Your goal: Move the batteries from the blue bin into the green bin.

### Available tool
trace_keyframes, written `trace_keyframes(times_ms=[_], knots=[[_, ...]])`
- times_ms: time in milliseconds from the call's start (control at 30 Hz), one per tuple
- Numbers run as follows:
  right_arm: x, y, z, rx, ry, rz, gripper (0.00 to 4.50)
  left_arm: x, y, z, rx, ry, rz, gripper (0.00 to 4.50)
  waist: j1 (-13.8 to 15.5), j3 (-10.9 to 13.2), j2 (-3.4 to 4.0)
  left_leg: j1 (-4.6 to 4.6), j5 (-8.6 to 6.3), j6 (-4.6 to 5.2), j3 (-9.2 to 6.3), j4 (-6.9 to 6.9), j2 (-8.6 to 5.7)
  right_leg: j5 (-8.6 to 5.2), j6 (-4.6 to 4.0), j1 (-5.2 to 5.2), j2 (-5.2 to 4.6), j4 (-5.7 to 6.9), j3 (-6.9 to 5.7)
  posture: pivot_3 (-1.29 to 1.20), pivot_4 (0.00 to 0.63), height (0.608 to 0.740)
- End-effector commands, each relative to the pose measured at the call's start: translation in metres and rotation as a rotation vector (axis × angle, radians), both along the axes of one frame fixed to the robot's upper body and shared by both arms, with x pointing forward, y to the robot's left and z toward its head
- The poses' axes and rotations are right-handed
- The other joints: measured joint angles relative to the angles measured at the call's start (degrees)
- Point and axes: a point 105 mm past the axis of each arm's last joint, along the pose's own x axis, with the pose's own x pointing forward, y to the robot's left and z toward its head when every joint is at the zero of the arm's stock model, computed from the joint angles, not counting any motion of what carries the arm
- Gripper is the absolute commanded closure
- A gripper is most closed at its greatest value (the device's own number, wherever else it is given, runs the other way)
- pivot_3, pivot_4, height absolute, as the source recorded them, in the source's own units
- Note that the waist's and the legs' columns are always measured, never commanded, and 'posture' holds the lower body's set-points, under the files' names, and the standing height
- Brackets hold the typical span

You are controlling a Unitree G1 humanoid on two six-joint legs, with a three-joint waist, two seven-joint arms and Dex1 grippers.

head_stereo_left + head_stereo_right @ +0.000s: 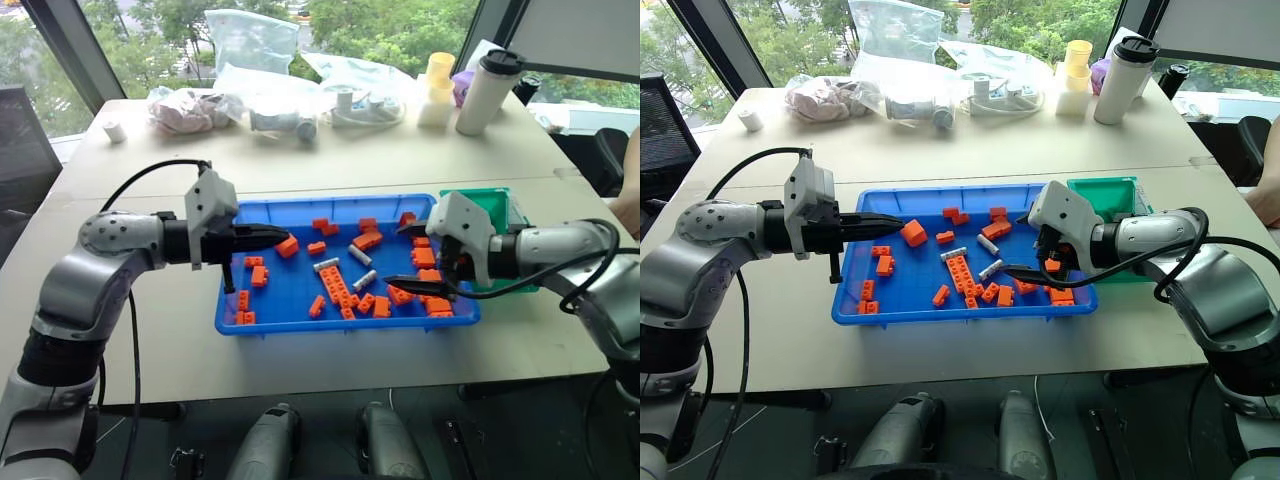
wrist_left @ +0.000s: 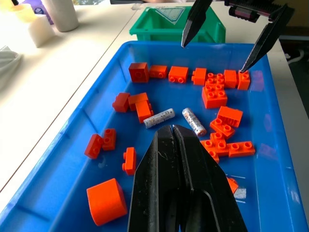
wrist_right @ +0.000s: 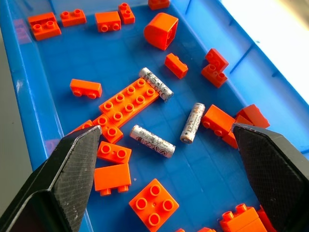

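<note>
You have three batteries (image 3: 152,140) left in the blue bin (image 1: 290,320), among the bricks (image 1: 336,285); none looks moved yet. Your right claw (image 1: 415,257) hangs released over them, beside the green bin (image 1: 505,205); left claw (image 1: 262,236) is clenched, empty.

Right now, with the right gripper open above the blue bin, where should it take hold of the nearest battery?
Probably mid-length, from above, the right gripper pinching across the nearest battery: it lies flat with bare floor alongside, though orange bricks crowd one end.
</note>
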Motion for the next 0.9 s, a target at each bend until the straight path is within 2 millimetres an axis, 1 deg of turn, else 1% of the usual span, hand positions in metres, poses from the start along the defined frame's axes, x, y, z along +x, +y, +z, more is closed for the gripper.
trace_keyframes(times_ms=[33, 133, 300, 433, 600, 800, 900], knots=[[0.006, 0.019, 0.006, 0.019, -0.04, 0.037, 0.02, -0.003, 0.0, 0.012, -0.006, -0.052, -0.001, 4.5, -0.2, 0.0, 0.0, 0.0, 0.0, 0.0, 0.0, 0.0, 0.0, 0.0, 0.0, 0.0, 0.0, 0.0, 0.0, 0.0, 0.15, 0.74], [0.008, 0.04, 0.001, 0.052, -0.029, 0.064, 0.02, -0.003, 0.0, 0.01, -0.005, -0.05, 0.001, 4.5, -0.2, 0.0, 0.0, 0.0, 0.0, -0.01, -0.02, -0.04, 0.02, 0.0, 0.0, -0.04, 0.0, 0.01, 0.0, 0.0, 0.15, 0.74], [0.035, 0.065, -0.011, 0.07, -0.006, -0.038, 0.02, -0.004, -0.001, 0.009, -0.004, -0.05, 0.0, 4.5, -0.3, 0.0, 0.0, -0.01, 0.02, -0.04, -0.02, -0.03, 0.0, 0.0, -0.01, -0.07, 0.0, 0.03, 0.02, 0.0, 0.15, 0.74], [0.042, 0.081, -0.021, 0.069, 0.031, -0.051, 0.02, -0.004, -0.002, 0.009, -0.007, -0.051, 0.002, 4.5, -0.1, 0.0, 0.0, -0.05, 0.11, -0.18, -0.02, -0.03, -0.04, 0.0, -0.01, -0.1, -0.01, 0.02, 0.02, 0.0, 0.15, 0.74], [0.047, 0.092, -0.038, 0.03, 0.08, -0.058, 0.02, -0.005, -0.003, 0.008, -0.013, -0.053, 0.006, 4.5, -0.4, 0.0, 0.0, -0.05, 0.09, -0.16, -0.02, -0.04, -0.04, 0.0, -0.01, -0.13, 0.0, 0.04, 0.02, 0.0, 0.15, 0.74], [0.057, 0.098, -0.053, -0.008, 0.115, -0.091, 0.02, -0.006, -0.004, 0.007, -0.018, -0.054, 0.011, 4.5, -0.9, 0.0, 0.0, -0.05, 0.09, -0.16, -0.02, -0.08, -0.04, 0.0, -0.01, -0.17, 0.02, 0.06, 0.02, 0.0, 0.15, 0.74], [0.058, 0.101, -0.06, -0.042, 0.124, -0.087, 0.02, -0.006, -0.004, 0.006, -0.021, -0.054, 0.015, 4.5, -1.3, 0.0, 0.0, -0.05, 0.09, -0.16, -0.03, -0.13, -0.04, 0.0, -0.01, -0.19, 0.02, 0.06, 0.02, 0.0, 0.15, 0.74]])
